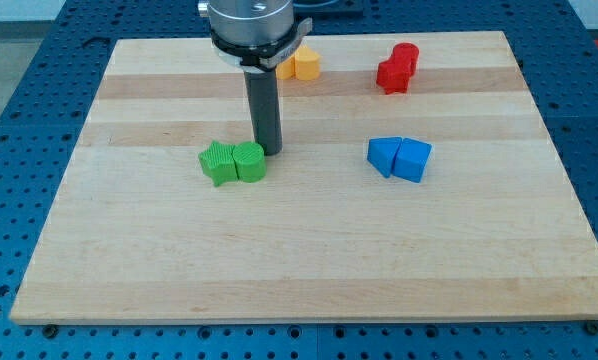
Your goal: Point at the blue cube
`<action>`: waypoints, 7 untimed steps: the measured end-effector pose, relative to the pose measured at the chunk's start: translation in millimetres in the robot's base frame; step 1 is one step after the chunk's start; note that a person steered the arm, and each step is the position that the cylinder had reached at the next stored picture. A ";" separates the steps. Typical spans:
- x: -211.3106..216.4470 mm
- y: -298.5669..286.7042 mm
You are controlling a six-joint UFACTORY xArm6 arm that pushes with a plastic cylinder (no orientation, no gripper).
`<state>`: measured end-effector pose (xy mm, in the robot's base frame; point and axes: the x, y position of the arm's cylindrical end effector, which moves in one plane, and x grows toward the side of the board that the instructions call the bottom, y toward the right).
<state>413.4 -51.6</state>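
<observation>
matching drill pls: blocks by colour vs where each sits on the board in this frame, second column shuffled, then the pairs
Column 1:
1. green blocks
2. blue blocks
3. red blocks
4. orange blocks

Column 2:
A. view's top, right of centre
B. mid-board, view's right
C. view's top, partly hidden behind the arm
D. mid-board, left of centre, right beside my tip

Pairs: 1-D, 2-B, 3-A, 4-C

My tip sits at the upper right edge of the green pair, well to the view's left of the blue pair.
</observation>
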 end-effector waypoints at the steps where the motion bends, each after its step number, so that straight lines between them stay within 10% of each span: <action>1: -17.8 54.2; 4: 0.2 271.9; 7: 48.8 274.6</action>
<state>462.1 223.0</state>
